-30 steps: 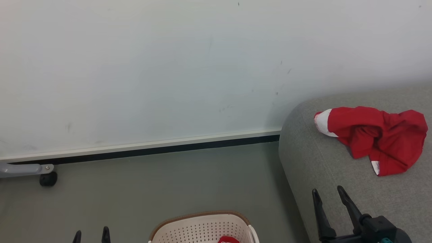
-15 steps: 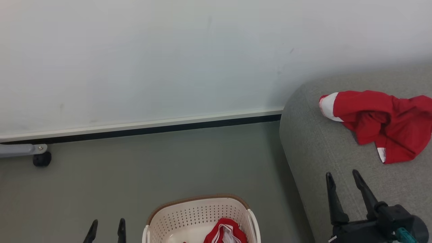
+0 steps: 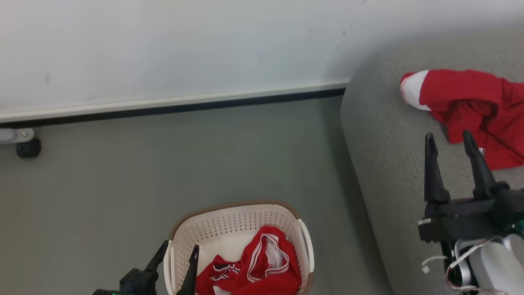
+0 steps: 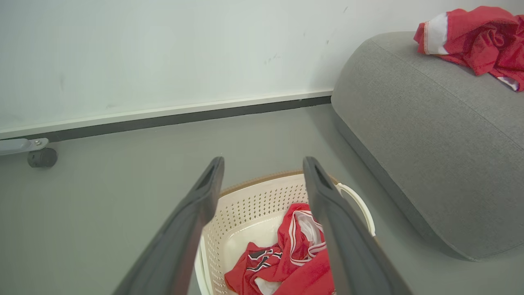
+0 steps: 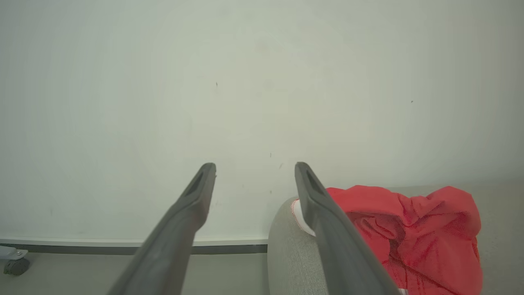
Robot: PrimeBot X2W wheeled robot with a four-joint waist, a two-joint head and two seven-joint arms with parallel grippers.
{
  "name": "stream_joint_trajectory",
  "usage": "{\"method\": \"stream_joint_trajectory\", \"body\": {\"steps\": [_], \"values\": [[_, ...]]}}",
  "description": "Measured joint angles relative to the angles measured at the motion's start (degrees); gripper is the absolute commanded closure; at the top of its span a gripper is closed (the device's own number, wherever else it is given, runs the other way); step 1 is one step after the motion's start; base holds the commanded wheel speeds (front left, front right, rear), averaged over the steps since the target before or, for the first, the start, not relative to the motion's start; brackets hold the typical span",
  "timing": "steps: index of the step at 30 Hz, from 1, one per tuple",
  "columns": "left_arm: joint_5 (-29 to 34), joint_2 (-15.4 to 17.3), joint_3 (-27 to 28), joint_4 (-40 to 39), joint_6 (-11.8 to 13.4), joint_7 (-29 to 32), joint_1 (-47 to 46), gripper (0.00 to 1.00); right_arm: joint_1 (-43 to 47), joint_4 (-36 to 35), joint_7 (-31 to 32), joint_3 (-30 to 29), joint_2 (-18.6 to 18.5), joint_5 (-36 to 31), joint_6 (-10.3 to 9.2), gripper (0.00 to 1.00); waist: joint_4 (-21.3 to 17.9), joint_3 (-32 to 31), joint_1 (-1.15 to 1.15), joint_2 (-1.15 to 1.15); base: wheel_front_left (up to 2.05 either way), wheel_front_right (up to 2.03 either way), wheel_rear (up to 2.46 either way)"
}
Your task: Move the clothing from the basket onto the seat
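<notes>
On the floor stands the cream basket (image 3: pixel 233 219) (image 4: pixel 249 200) with a brown rim. Inside it lies a red garment (image 3: pixel 262 266) (image 4: pixel 294 258) with double white edge stripes and white lining. A second red garment (image 3: pixel 470 102) (image 4: pixel 479 37) (image 5: pixel 409 233) with a white cuff rests on the grey seat (image 3: pixel 389 164) (image 4: pixel 430 143) (image 5: pixel 286 254). My left gripper (image 3: pixel 179 252) (image 4: pixel 264 164) hangs open over the basket's left rim, nothing between its fingers. Over the seat, my right gripper (image 3: pixel 448 139) (image 5: pixel 254 170) stands open and empty, just short of the garment there.
A pale wall with a white and dark skirting strip (image 3: pixel 176 104) runs behind. A grey leg with a black castor (image 3: pixel 28 147) (image 4: pixel 41 157) stands on the floor at the far left. Grey floor (image 3: pixel 163 164) lies between the wall and the basket.
The head camera has tilted downward, so more of the basket and its red garment shows. Both grippers reach further up the picture; the left one now stands at the basket's rim.
</notes>
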Motion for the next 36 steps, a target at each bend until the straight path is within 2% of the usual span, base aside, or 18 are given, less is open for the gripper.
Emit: {"method": "stream_joint_trajectory", "body": {"steps": [13,23,26,36], "values": [[2.1,-2.5,-5.9,10.5,-3.5,5.5,-9.7,0.00,-13.0,-2.0,1.1,-1.5,-0.9,-1.6,0.00,0.00,-2.1,10.4,0.00,0.00,0.00,0.00,0.00],[4.9,-2.5,-9.2,15.6,-5.2,8.9,-14.8,0.00,-18.9,-4.4,1.6,-1.5,-1.0,-2.5,0.00,0.00,-3.6,17.1,0.00,0.00,0.00,0.00,0.00],[5.2,-2.4,-9.9,17.5,-5.9,9.7,-18.1,0.00,-22.6,-5.9,1.8,-1.0,-1.0,-3.1,0.01,0.00,-4.3,20.9,0.00,0.00,0.00,0.00,0.00],[7.2,-2.5,-12.5,19.9,-7.2,11.7,-25.3,0.00,-27.4,-8.0,2.1,-0.5,-1.0,-4.1,0.07,0.00,-5.1,27.8,0.00,0.00,0.00,0.00,0.00]]}}
